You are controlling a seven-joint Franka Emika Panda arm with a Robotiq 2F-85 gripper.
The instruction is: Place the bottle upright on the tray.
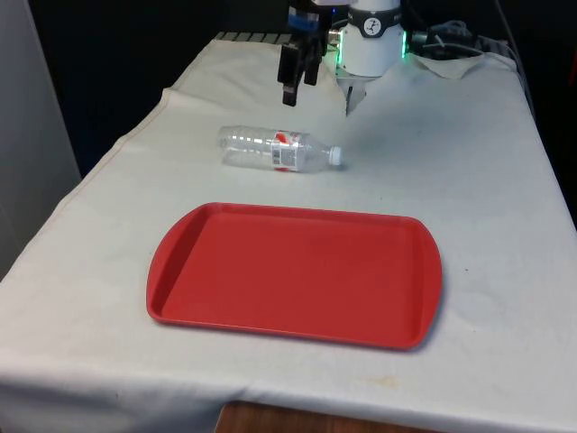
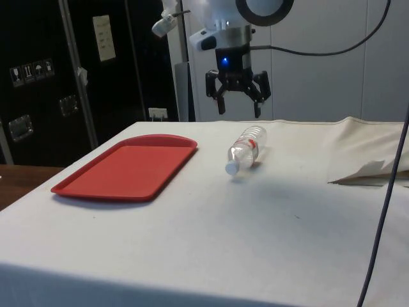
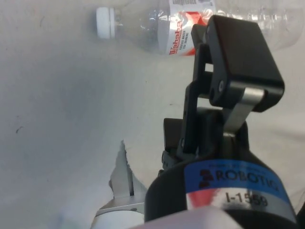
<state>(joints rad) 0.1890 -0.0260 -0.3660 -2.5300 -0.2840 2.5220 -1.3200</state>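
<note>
My gripper [image 2: 238, 102] hung wide open above the cloth | clear water bottle [image 1: 278, 150] lay on its side | red tray [image 1: 294, 272] nearby, apart

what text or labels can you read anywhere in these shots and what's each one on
"ROBOTIQ": blue band on the gripper body, wrist view.
"I-1559": white strip under that band.
Bottle label: a red brand word starting "Wahaha", with smaller print below it too blurred to read.
Pale notice on the dark cabinets, side view: too small to read.
Small stickers on the same cabinets: pictograms only, no legible words.
Red tray: no text.
</note>
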